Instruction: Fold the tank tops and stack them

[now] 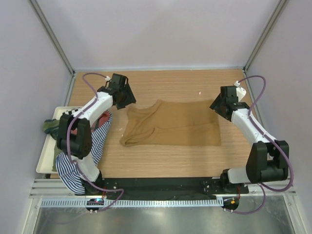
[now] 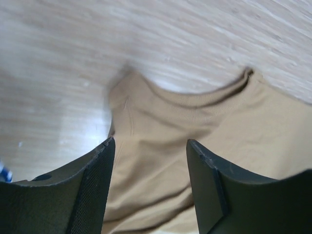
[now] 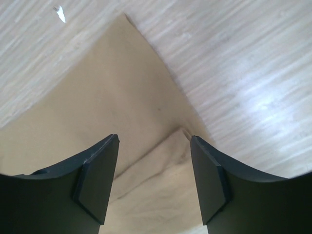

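A tan-brown tank top (image 1: 170,124) lies spread on the wooden table, straps and neckline toward the left, hem toward the right. My left gripper (image 1: 129,101) hovers open just above its strap end; in the left wrist view the tan cloth (image 2: 195,126) shows between the spread fingers of the gripper (image 2: 150,146), untouched. At the top's far right corner my right gripper (image 1: 217,108) is also open. The right wrist view shows a turned-over corner of the cloth (image 3: 107,97) below that gripper (image 3: 155,141), with nothing pinched.
A white tray (image 1: 44,163) stands at the table's left edge. A navy-white striped top (image 1: 97,146) spills from it onto the table, with a rust-red top (image 1: 102,118) and an olive green one (image 1: 48,126) beside it. A small white fleck (image 1: 200,92) lies behind the tan top.
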`<move>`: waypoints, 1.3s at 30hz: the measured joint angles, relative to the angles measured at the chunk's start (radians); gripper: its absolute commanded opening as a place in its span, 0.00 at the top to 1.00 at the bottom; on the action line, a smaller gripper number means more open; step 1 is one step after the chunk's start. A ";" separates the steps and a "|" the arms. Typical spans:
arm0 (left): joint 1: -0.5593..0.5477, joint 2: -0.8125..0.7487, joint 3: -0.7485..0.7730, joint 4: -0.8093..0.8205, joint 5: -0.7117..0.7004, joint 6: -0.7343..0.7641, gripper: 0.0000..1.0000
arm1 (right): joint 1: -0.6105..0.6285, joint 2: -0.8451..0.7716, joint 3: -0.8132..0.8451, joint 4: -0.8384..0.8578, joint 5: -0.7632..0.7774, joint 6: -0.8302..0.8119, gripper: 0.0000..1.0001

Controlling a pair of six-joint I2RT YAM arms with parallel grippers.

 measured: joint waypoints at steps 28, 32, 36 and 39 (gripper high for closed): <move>0.047 0.339 0.199 -0.092 -0.209 0.062 0.47 | -0.057 0.427 0.285 0.129 -0.140 -0.064 0.44; 0.046 0.310 0.199 -0.096 -0.227 0.074 0.41 | -0.057 0.482 0.317 0.153 -0.171 -0.080 0.45; 0.022 0.267 0.203 -0.083 -0.226 0.105 0.29 | -0.057 0.540 0.356 0.172 -0.192 -0.092 0.52; -0.020 0.265 0.244 -0.068 -0.223 0.127 0.17 | -0.057 0.594 0.406 0.180 -0.203 -0.103 0.54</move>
